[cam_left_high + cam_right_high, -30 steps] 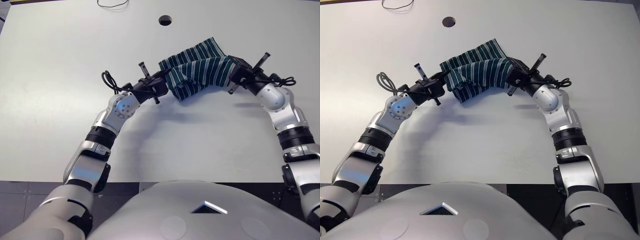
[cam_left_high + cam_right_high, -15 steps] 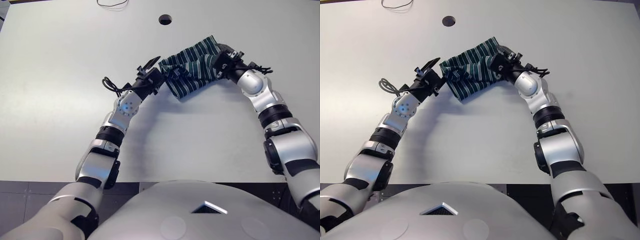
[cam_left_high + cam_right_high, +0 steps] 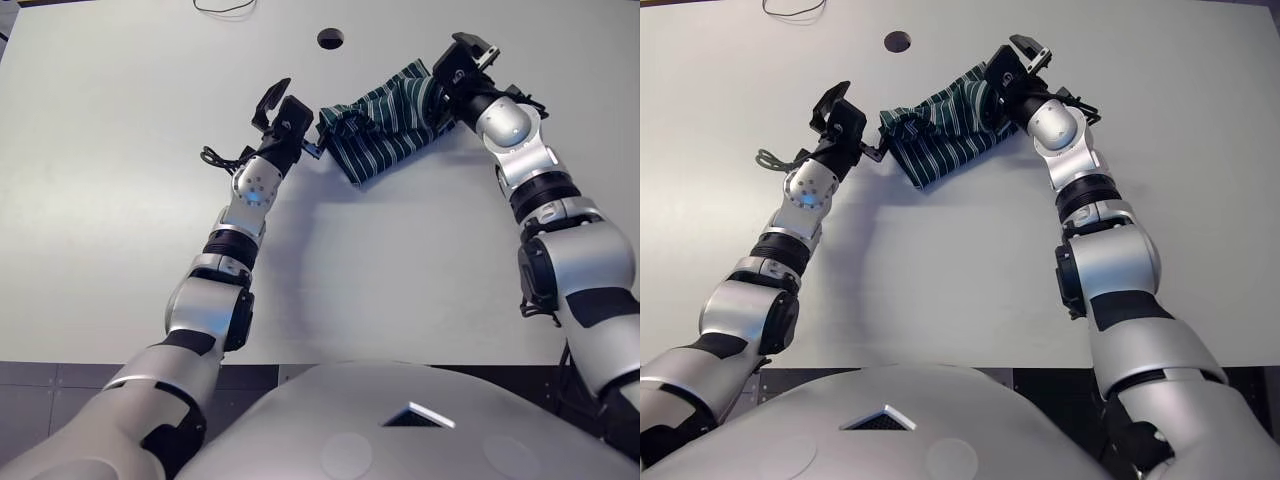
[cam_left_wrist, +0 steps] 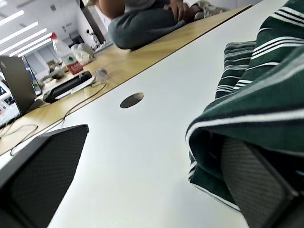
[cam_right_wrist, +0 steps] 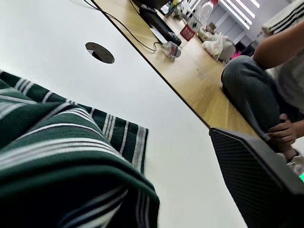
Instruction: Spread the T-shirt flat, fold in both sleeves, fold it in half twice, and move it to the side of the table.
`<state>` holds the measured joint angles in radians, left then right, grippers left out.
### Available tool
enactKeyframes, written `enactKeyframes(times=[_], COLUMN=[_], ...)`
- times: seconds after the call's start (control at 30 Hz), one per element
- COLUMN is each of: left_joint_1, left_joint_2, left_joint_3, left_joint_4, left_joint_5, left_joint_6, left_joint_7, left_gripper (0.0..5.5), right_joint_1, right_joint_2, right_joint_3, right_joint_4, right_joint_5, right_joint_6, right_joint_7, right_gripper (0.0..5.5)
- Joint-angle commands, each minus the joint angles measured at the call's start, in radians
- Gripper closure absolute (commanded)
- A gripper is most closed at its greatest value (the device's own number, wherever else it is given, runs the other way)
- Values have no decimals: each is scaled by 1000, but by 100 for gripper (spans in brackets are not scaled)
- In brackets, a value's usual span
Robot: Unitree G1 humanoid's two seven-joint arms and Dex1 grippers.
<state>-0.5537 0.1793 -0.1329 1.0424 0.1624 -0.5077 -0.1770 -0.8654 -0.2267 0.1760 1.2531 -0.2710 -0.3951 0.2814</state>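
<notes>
You seem to be at the last step: the folded T-shirt (image 3: pixel 385 120) lies near the round hole (image 3: pixel 330 40), between the left end effector (image 3: pixel 297 122) and the right end effector (image 3: pixel 452 72), both spread apart against its ends. Next, withdraw them without dragging the cloth.

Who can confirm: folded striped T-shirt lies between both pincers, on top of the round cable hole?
Not quite. The folded striped T-shirt lies between the left pincer and right pincer, but the round cable hole sits uncovered, apart from it; see the left eye view.
</notes>
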Motion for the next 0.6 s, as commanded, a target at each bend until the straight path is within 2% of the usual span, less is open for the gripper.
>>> enactKeyframes(times=[0.03, 0.13, 0.3, 0.43, 0.6], left_joint_1=[-21, -17, -18, -27, -33], left_joint_2=[-19, -33, -67, -102, -110], left_joint_3=[13, 32, 131, 239, 282], left_joint_4=[47, 56, 45, 35, 49], left_joint_5=[-6, -26, -153, -304, -346], left_joint_6=[19, 19, 34, 77, 133], left_joint_7=[5, -5, -59, -170, -193], left_gripper=[10, 4, 0, 0, 0], right_joint_1=[-46, -50, -63, -81, -98], right_joint_2=[30, 40, 49, 42, 41], right_joint_3=[-16, -20, -83, -180, -281], right_joint_4=[32, 42, 57, 65, 72], right_joint_5=[8, 6, 60, 143, 229], right_joint_6=[57, 76, 127, 176, 240], right_joint_7=[0, -13, -17, -5, -8], right_gripper=[83, 83, 17, 17, 17])
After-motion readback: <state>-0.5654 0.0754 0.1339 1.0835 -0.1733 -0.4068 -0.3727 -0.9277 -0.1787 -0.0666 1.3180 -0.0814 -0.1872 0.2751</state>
